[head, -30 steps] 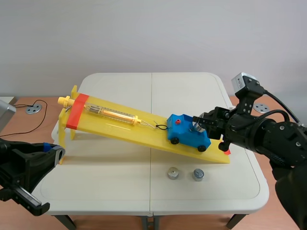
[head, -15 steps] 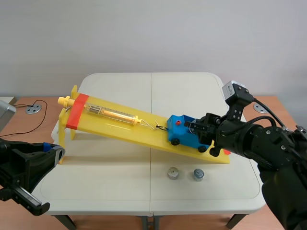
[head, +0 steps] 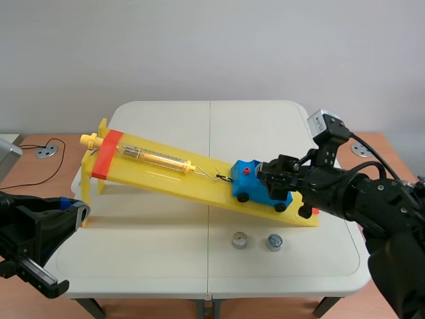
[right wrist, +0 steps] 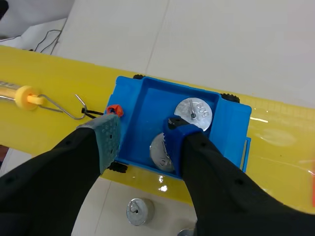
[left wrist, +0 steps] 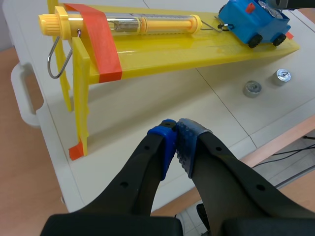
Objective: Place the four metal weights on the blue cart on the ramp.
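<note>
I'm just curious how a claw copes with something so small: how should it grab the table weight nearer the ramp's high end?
Probably from straight above, pinching its round side wall. That weight is a short cylinder standing flat on the table, so nothing slips under it, and the other loose weight stands apart, leaving room on either side.
</note>
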`<state>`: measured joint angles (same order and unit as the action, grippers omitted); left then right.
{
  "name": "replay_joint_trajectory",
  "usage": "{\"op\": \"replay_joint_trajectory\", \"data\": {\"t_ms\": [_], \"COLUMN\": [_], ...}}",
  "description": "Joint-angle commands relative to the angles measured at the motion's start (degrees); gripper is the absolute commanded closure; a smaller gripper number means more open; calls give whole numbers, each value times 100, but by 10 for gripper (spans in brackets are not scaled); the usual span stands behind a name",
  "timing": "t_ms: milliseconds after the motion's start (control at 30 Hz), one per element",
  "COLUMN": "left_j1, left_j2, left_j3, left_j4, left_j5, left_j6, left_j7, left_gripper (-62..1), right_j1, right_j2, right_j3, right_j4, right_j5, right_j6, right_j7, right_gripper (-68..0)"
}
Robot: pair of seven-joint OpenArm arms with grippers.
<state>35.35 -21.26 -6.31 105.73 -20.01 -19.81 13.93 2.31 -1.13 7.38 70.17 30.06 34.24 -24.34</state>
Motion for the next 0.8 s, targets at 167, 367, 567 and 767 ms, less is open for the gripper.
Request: {"op": "replay_joint_trajectory", "data": {"t_ms": [167,367,567,767], "left_j1": [-109,-109,-109,-109], "left_j2": [44,44,44,44], "left_j3": [-68,-68,-68,-68], "left_j4": [389,389,389,389], "left_j5": [-426,-426,-426,-426], "left_j6": [-247,-247,-247,-247], "left_j7": [-505,-503,-505,-505], "left_gripper": [-29,-29,-29,-29], "right_j1": [-317,-1073,-1801,-2271], "right_j2": [761,1331,1873,1967], "right_j3": [337,426,426,407], "right_j4": [1692,2618,3432,3620], "right_j5": [638,643,632,540], "right_j6": [848,848,848,848], "right_j7": [796,743,560,409], "right_gripper": [-239,-239,-238,-238]}}
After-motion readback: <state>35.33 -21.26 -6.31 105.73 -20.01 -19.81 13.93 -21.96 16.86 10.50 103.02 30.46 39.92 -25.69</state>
